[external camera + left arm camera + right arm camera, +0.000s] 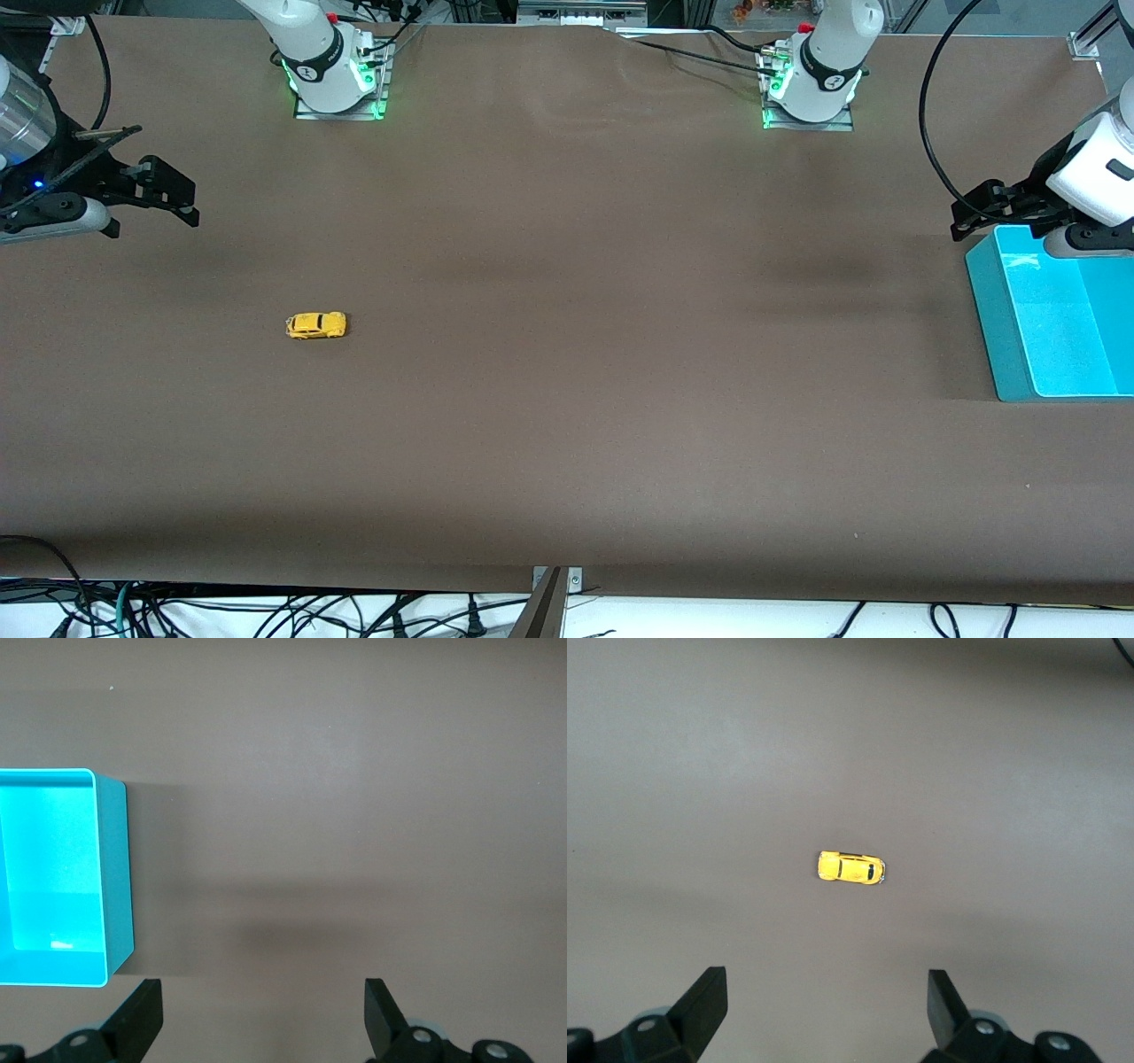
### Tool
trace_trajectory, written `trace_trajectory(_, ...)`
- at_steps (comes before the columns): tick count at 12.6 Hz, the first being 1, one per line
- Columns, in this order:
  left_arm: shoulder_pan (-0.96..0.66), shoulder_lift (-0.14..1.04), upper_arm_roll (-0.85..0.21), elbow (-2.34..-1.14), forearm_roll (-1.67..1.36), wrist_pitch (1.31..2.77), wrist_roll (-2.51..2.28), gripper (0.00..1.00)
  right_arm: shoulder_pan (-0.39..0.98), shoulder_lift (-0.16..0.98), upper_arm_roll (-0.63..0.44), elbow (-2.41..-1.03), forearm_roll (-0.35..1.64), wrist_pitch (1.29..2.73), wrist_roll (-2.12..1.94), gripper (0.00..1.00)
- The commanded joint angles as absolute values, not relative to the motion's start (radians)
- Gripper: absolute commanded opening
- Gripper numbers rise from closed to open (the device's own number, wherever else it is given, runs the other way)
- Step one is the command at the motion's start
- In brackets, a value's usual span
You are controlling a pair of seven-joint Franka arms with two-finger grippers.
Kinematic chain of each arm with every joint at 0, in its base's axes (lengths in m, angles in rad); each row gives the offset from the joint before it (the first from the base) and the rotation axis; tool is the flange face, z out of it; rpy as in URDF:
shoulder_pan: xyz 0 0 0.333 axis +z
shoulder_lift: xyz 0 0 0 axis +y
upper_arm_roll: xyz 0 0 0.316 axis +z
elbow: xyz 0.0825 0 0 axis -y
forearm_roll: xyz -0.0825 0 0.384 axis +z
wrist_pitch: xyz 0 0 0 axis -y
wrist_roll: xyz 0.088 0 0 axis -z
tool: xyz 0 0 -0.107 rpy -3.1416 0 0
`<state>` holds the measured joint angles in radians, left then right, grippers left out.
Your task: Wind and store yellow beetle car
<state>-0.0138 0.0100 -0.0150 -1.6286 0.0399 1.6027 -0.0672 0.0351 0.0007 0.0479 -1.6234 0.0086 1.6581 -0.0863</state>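
Yellow beetle car (316,326) sits alone on brown table (567,399), toward right arm's end, on its wheels, nothing touching it. Right gripper (168,190) hangs in air over table edge at right arm's end, jaws spread wide, holding nothing; car well apart from it, nearer front camera. Right wrist view: car (850,868) on bare table, seen past the spread fingers (709,997). Left gripper (983,208) hangs high above table, to the side of teal bin (997,328) at left arm's end, fingers (383,1014) wide apart, empty. Bin (115,877) holds nothing visible.

Robot lab: bolted arm bases (335,84), cables (266,616)
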Motion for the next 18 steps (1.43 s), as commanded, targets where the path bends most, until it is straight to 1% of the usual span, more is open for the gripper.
trace_trajectory(1,-0.012,0.020,-0.015,-1.601,0.028,1.582,-0.071,1.00,0.037,-0.011,0.052,-1.612,-0.002,1.638,-0.071,1.00)
trace_trajectory(8,-0.012,0.020,-0.017,-1.601,0.026,1.582,-0.071,1.00,0.038,-0.009,0.052,-1.612,-0.002,1.638,-0.075,1.00)
trace_trajectory(13,-0.012,0.020,-0.017,-1.601,0.028,1.582,-0.071,1.00,0.038,-0.012,0.052,-1.612,-0.003,1.614,-0.078,1.00)
trace_trajectory(16,-0.012,0.021,-0.017,-1.601,0.028,1.582,-0.072,1.00,0.038,-0.012,0.054,-1.617,-0.002,1.566,-0.078,1.00)
trace_trajectory(18,-0.015,0.021,-0.018,-1.600,0.028,1.582,-0.074,1.00,0.038,-0.011,0.055,-1.623,-0.002,1.560,-0.078,1.00)
